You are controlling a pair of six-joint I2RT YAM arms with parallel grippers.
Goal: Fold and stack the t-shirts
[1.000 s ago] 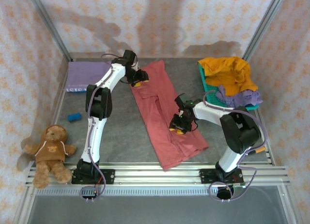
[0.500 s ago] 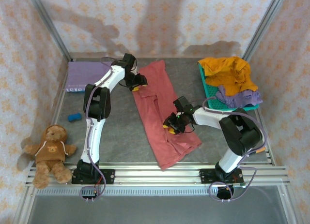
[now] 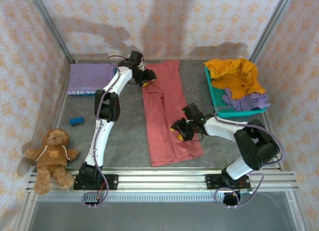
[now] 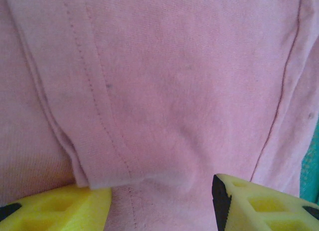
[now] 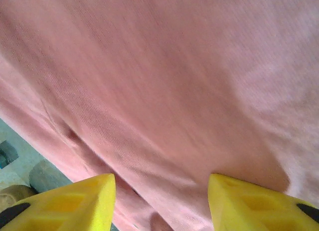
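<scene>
The dusty red t-shirt (image 3: 164, 116) lies as a long, narrow folded strip on the grey mat (image 3: 124, 131), running almost straight from back to front. My left gripper (image 3: 146, 77) is open at the shirt's back left edge. Its yellow fingers stand apart on the cloth (image 4: 174, 81), beside a hemmed fold. My right gripper (image 3: 180, 133) is open on the shirt's lower right part, and red cloth (image 5: 174, 66) spans the gap between its fingers (image 5: 79, 201). A mustard orange shirt (image 3: 234, 74) and a lavender one (image 3: 244, 99) are heaped at the right. A folded lavender shirt (image 3: 89, 76) lies at the back left.
The teal mesh basket (image 3: 212, 86) under the heap stands at the back right. A brown teddy bear (image 3: 52, 151) sits at the front left, with a small blue object (image 3: 76, 120) behind it. Patterned walls enclose the mat, and a metal rail runs along the front.
The red shirt has swung from a diagonal to nearly straight. Its top end went right with the left gripper. Its bottom end went left, and the right gripper shifted slightly.
</scene>
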